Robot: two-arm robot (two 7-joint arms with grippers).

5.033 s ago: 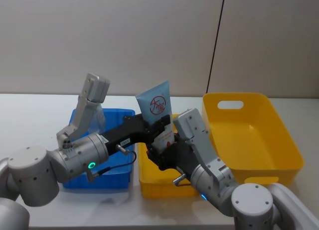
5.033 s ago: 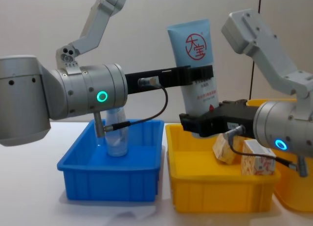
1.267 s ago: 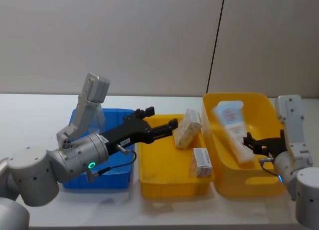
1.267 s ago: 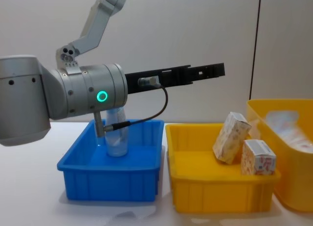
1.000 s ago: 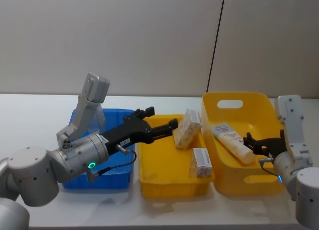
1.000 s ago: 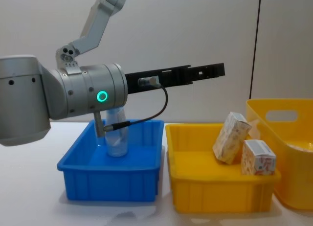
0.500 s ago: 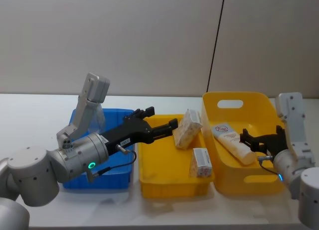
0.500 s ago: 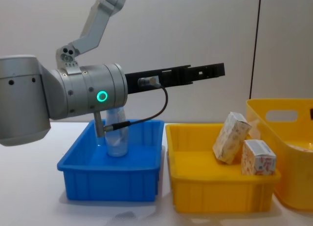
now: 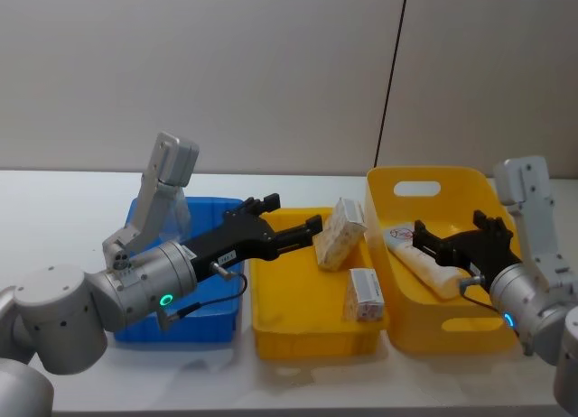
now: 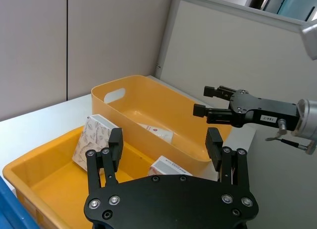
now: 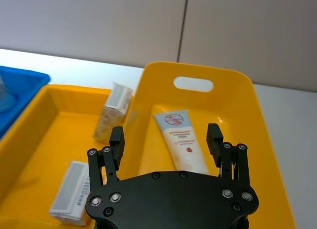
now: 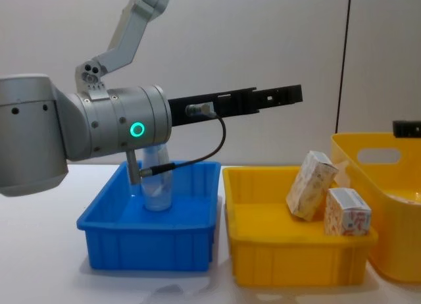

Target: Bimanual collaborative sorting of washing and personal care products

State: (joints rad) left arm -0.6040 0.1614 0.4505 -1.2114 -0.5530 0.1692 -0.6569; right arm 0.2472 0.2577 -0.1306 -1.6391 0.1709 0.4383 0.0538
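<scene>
Our right gripper [image 9: 452,229] hung wide open above the tube [image 9: 421,260] lying in the large yellow bin [image 9: 462,186] along its left wall. Our left gripper [image 9: 293,212], wide too, hovered near the leaning box [image 9: 338,234]; a careless reach might topple it.

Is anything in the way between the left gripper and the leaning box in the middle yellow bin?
Nothing visible. The left gripper hangs open above and left of the leaning box, only air between. The other box lies clear.
</scene>
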